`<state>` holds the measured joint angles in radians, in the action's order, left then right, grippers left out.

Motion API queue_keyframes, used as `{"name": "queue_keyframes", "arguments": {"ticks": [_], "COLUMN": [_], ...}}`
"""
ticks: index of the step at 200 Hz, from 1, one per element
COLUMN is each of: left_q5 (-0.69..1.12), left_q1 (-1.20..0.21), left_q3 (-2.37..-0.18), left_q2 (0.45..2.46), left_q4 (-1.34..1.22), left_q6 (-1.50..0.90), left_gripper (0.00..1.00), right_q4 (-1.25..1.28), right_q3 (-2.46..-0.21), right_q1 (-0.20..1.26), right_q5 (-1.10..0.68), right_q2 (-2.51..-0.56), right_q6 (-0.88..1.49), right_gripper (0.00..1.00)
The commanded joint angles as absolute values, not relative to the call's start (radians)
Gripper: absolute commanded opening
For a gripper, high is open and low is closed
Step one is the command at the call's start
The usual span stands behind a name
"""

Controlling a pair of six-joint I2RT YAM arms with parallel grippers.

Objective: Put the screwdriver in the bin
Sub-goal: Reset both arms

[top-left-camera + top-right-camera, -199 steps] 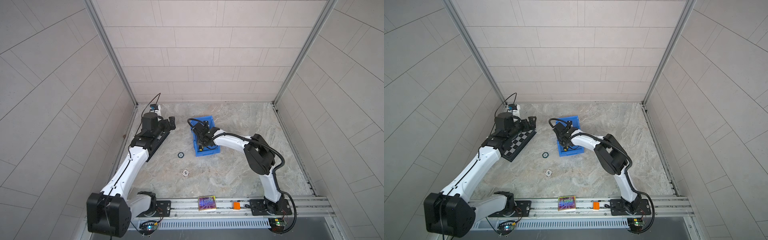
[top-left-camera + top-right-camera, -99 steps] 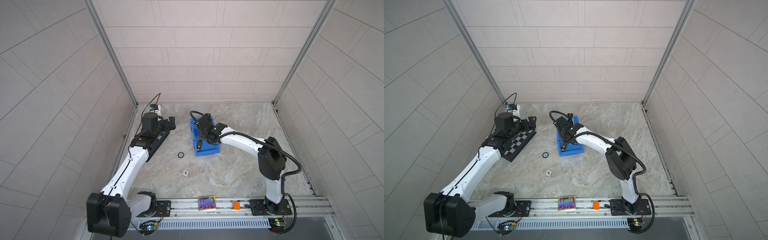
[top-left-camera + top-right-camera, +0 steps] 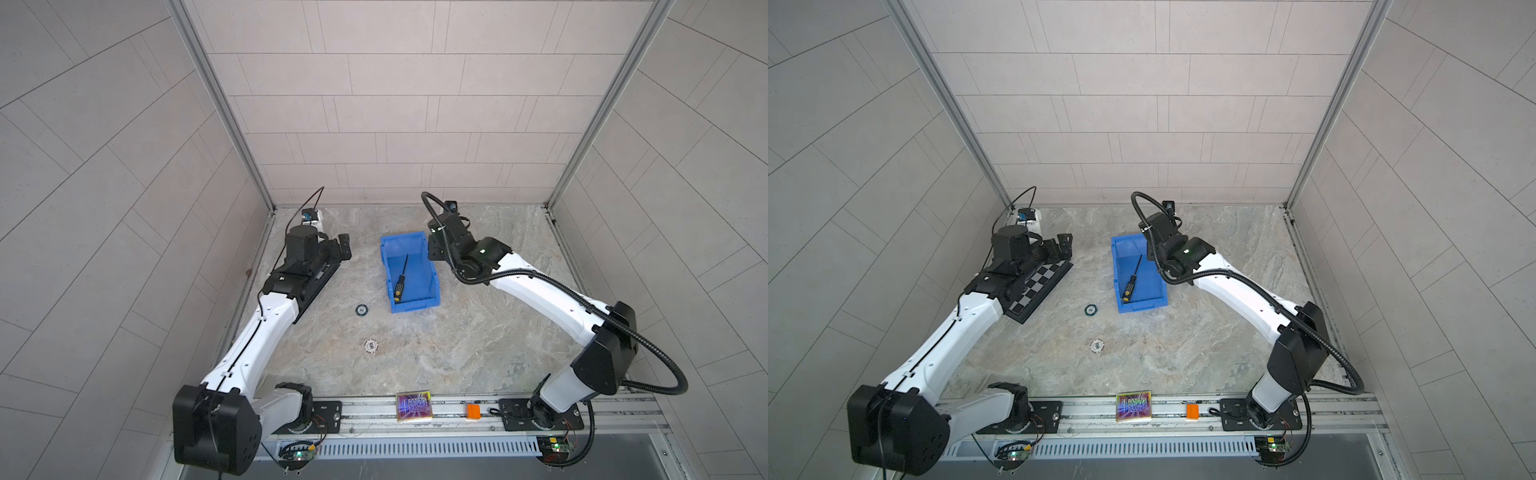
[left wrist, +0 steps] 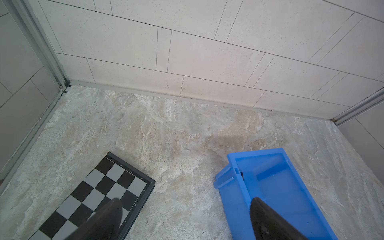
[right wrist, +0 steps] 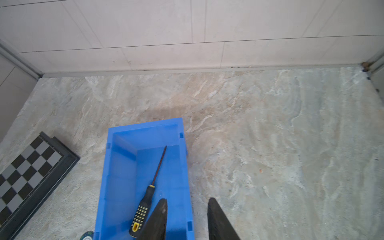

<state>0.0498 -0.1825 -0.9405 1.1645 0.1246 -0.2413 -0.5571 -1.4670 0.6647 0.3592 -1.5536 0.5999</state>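
Screwdriver [image 5: 148, 193] lies loose in the blue bin [image 5: 143, 124], just beside the right gripper [image 5: 187, 200], shaft pointing away. Jaws slightly parted, empty; left gripper [image 4: 186, 200] wide open, farther off.

a black-and-grey chessboard [image 3: 1038, 286] in a dark frame lies flat on the marbled tabletop [image 3: 478, 340], beneath the left gripper [image 3: 344, 247]; in the left wrist view its far corner pokes out just ahead of that tool; a small dark disc [image 3: 362, 309] with a green ring lies on the tabletop behind the left gripper and towards its inner side, apart from the board; a white disc [image 3: 371, 345] sits further back again, well apart from both tools; far behind the right gripper [image 5: 187, 202], on the metal rail [image 3: 457, 415], rest a shiny multicoloured card [image 3: 414, 406] and, near it, an orange block [image 3: 473, 411]; pale tiled walls [image 3: 374, 104] stand beyond both tools and to either side
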Motion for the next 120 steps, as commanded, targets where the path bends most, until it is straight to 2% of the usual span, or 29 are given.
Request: {"name": "queue_keyframes", "arguments": {"ticks": [1, 70, 120], "left_q5": [-0.009, -0.067, -0.094], "left_q1": [-0.216, -0.266, -0.261], "left_q3": [-0.944, -0.915, -0.852], "left_q2": [1.138, 1.142, 1.1], "left_q4": [0.127, 0.111, 0.008], "left_q6": [-0.194, -0.176, -0.158], "left_gripper": [1.0, 0.99, 1.0], "right_q4": [-0.592, -0.623, -0.652], "right_q3": [-1.414, -1.2, -1.105], "right_q1": [0.621, 0.476, 0.385], "right_q5": [0.36, 0.314, 0.284], "right_q2": [-1.461, -1.212, -1.097], "right_q6": [0.546, 0.478, 0.406], "right_gripper": [0.36, 0.37, 0.41]}}
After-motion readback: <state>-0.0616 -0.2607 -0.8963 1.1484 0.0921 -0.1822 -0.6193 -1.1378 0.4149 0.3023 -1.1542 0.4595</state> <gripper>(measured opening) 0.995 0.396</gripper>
